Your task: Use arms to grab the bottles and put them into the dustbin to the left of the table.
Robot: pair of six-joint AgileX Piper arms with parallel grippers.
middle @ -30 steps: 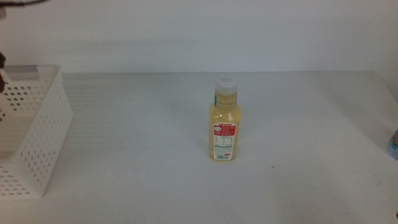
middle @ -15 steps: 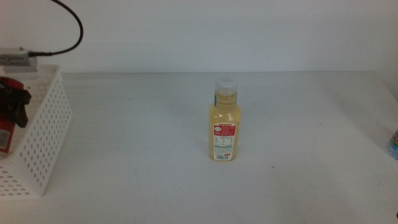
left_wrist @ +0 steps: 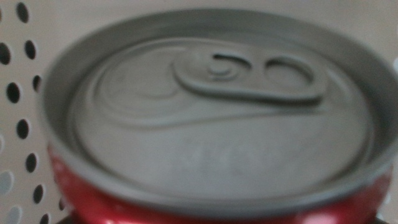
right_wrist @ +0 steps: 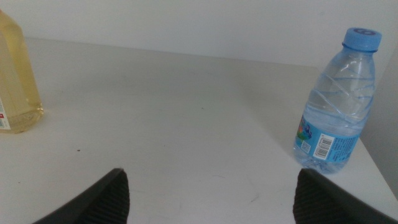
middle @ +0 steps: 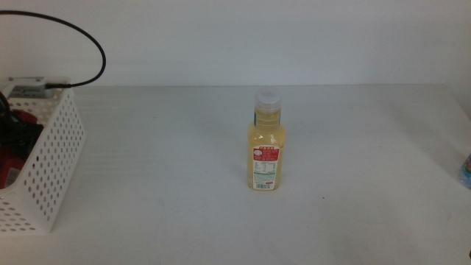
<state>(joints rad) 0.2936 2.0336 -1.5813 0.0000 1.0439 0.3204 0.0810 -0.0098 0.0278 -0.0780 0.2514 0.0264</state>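
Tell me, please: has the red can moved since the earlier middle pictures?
Yes. The red can, absent one second ago, now sits lower inside the dustbin than half a second ago, carried by the left gripper; the juice bottle stayed put.

A: Centre of the plain white matte tabletop [middle: 162, 184], the pale-yellow juice bottle with white cap and red label [middle: 265, 141] is standing upright, alone.

B: And over on the left edge?

A: The white plastic perforated dustbin [middle: 45, 173], and inside it the left arm's black gripper [middle: 13, 134] hangs low beside something red [middle: 10, 168] (probably the can, though the wall hides most of it). A black cable [middle: 87, 38] loops up above the rim.

B: Far right?

A: Just a sliver of a clear bottle with a blue label [middle: 465, 171], cut by the frame.
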